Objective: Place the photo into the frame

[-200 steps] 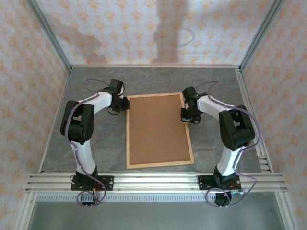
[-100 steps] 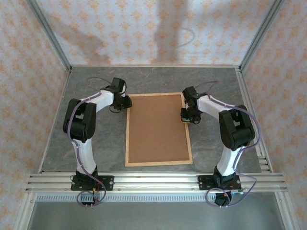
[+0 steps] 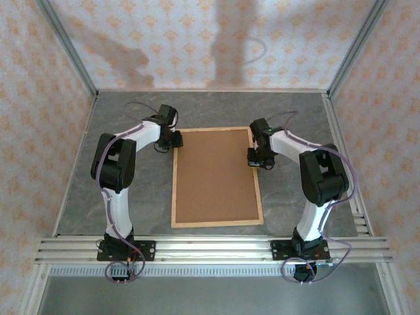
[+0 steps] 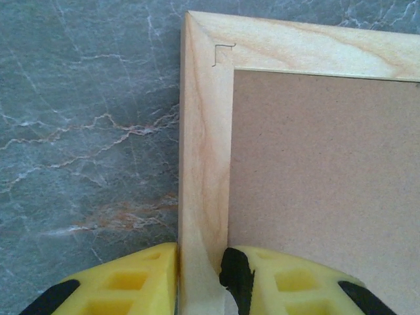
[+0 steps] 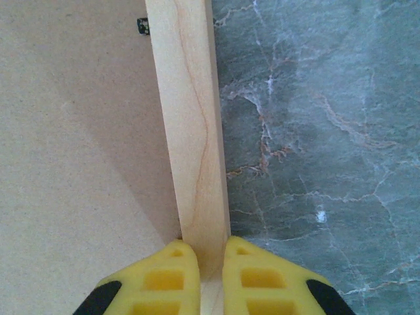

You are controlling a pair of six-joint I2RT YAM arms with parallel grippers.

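Your left tool (image 4: pixel 199 279) has slid toward the far-left corner of the frame (image 3: pixel 216 224), lying back-up midway on the tabletop (image 3: pixel 151 197); it and your right tool (image 5: pixel 202 262) each clamp a side rail, which I judge sound holds on light, stiff, thin wood.

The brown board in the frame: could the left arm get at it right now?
Probably, once freed: the left tool is clamped on a rail of the frame, beside the board, which lies bare.
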